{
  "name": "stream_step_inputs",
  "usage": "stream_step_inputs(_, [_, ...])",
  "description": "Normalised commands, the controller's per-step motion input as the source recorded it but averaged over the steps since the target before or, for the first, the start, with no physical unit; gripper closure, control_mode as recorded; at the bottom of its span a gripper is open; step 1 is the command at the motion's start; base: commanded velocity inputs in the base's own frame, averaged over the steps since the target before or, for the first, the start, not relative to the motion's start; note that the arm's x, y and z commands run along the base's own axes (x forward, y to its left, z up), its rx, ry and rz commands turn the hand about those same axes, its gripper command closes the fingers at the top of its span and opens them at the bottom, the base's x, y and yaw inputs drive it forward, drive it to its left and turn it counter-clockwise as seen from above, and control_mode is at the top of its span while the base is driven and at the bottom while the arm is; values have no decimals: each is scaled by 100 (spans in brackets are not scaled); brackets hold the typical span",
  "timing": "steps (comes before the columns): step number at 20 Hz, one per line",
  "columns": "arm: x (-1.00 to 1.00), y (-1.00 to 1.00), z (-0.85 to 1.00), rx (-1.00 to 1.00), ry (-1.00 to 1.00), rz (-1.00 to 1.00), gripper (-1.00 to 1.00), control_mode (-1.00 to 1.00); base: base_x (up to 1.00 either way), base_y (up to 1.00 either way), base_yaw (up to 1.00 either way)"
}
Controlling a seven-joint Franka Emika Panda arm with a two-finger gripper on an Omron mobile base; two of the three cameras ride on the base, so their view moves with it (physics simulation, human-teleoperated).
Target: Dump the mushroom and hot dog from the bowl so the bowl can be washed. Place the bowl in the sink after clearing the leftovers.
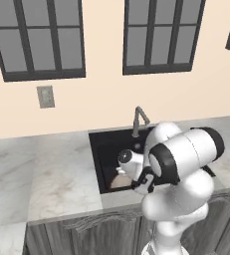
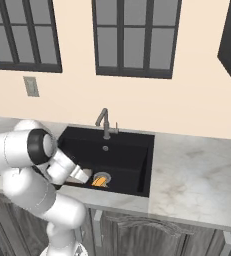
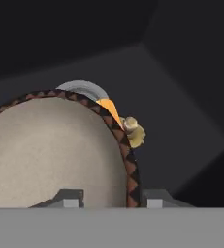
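Note:
The bowl, tan inside with a dark brown patterned rim, lies in the black sink and takes up the lower left of the hand view. My gripper straddles its rim with the fingers apart, one over the bowl's inside and one outside. Beyond the rim lies the small pale mushroom on the sink floor. Beside it an orange strip, apparently the hot dog, sits over the silver drain, mostly hidden by the bowl. From the base, the bowl shows as a tan patch low in the sink.
A grey gooseneck faucet stands at the back of the sink. Marble counter runs on both sides, with windows and a wall outlet behind. My own arm blocks the basin's front right in the left base view.

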Motion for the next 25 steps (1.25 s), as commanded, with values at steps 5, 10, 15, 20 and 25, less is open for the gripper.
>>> stream_step_inputs(5, [-23, 1, 100, -12, -34, -4, -100, -100, 0, 0, 0])
stream_step_inputs(10, [-21, 8, 100, -14, -35, -2, -100, -100, 0, 0, 0])
stream_step_inputs(15, [-47, 7, 100, -8, -24, -1, -100, -100, 0, 0, 0])
stream_step_inputs(20, [-88, 0, 100, 0, -3, -1, -100, -100, 0, 0, 0])
stream_step_inputs(25, [-100, 0, 100, 1, 0, 2, -100, -100, 0, 0, 0])
